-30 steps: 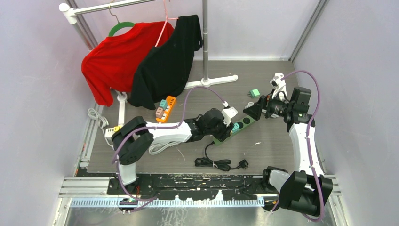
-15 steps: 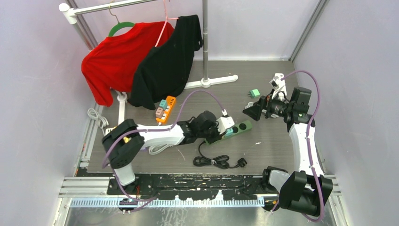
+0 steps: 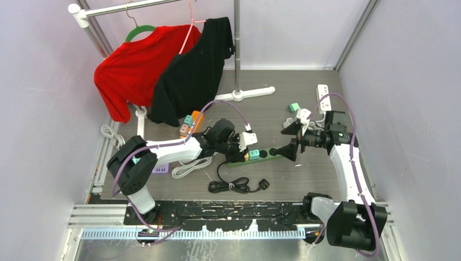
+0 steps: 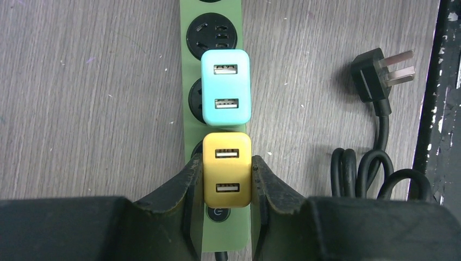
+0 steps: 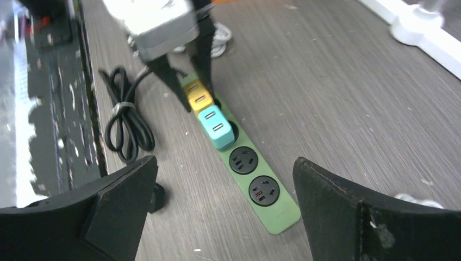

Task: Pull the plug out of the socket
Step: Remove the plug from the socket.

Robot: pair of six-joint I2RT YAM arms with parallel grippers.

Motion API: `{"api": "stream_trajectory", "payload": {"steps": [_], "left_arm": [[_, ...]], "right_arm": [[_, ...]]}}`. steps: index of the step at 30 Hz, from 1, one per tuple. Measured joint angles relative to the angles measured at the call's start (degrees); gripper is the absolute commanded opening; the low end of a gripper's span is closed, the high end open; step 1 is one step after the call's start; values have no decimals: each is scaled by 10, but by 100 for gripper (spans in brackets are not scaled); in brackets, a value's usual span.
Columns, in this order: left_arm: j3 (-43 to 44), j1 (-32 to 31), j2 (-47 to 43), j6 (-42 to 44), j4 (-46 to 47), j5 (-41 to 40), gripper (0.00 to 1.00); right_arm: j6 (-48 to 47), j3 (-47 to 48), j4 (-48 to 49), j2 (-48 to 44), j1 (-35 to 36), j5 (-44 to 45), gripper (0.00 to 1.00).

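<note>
Left wrist: L hand (image 4: 227,163) clamps yellow plug (image 4: 227,171); R hand (image 5: 223,161) spread wide.

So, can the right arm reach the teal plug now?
Probably yes: the right gripper is open with nothing between it and the teal plug, though the left gripper clamping the adjacent yellow plug leaves little room.
</note>
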Motion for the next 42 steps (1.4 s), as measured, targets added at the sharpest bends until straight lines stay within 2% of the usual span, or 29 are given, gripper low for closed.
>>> {"api": "stream_trajectory", "payload": {"steps": [3,7,13,19,32,42], "left_arm": [[0,5,4,-10,8,12,0],[-9,7,7,-32,35,25,0],[-47,7,7,-74,122,31,0],[-64,-5,7,-84,166,12,0],[-108,-24,4,-89,257,-25,0],[-117,-38,4,-89,280,-47,0]], "right_arm": [[-107,-4,-40,22,52,36,92],[-178,-17,-50,61,111,85,79],[-219,-35,-36,96,176,125,71],[-253,-34,-23,143,215,155,63],[-236,-34,42,142,231,178,62],[-217,-34,93,177,266,187,48]]}}
